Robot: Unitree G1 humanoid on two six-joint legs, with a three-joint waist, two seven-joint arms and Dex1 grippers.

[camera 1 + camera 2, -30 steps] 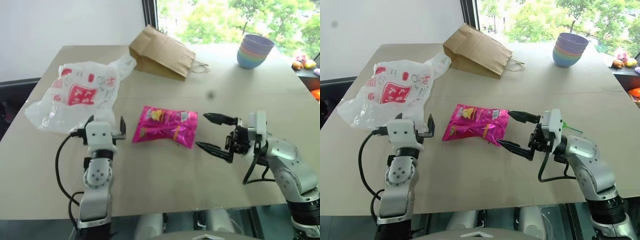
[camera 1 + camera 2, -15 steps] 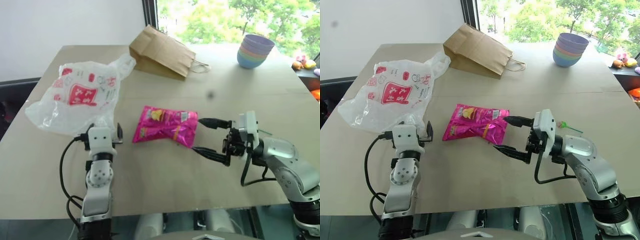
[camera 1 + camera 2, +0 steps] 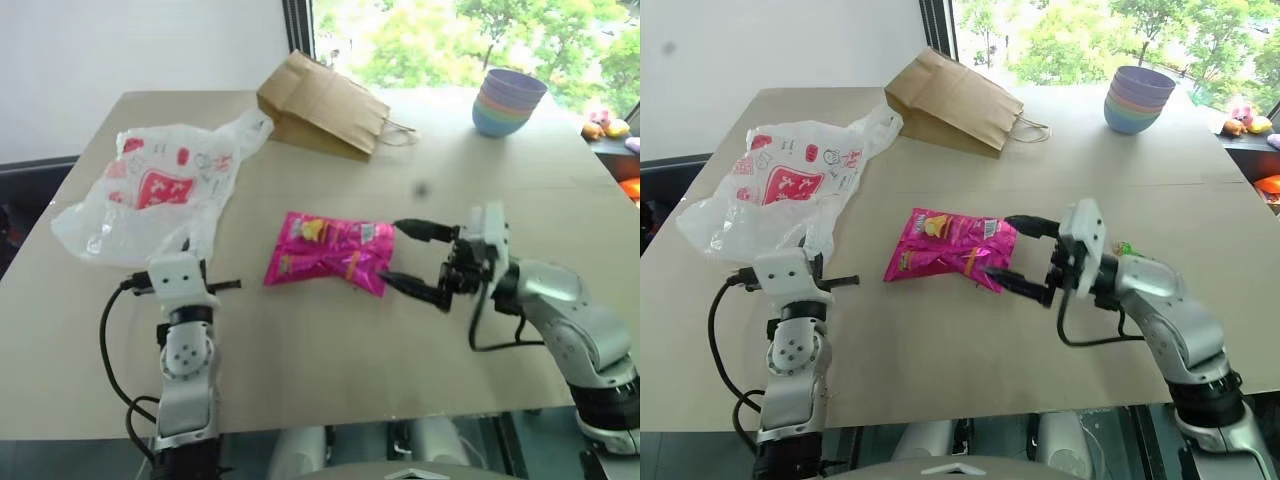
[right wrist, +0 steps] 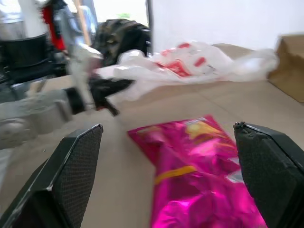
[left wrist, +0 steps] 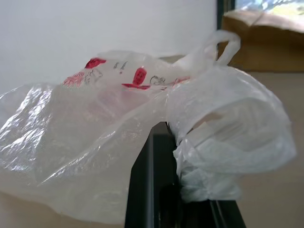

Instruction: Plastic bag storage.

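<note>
Right, the big tan table (image 3: 330, 330) carries everything here, and the largest thing on it is the plastic bag (image 3: 155, 195), crinkly white with red print, spread just ahead of the left gripper (image 3: 196, 284) and running away from it toward the table's far left side. That left gripper has its black fingers clamped tight together, and the wrist view shows a bunched fold of the bag's near edge pinched between them, film ballooning up on either side of the fingers. Well beyond the bag, ahead and to the right of the left gripper, a brown paper bag (image 3: 320, 105) lies on its side with its handles pointing right. Far ahead of the right gripper (image 3: 402, 256), near the table's back edge, sits a stack of pastel bowls (image 3: 510, 100). Then the magenta snack packet (image 3: 332, 251), flat on the table between the two grippers. The right gripper is spread wide, level and pointing left, its two fingers bracketing the packet's right end, one tip at the far corner, one at the near corner; it holds nothing.
</note>
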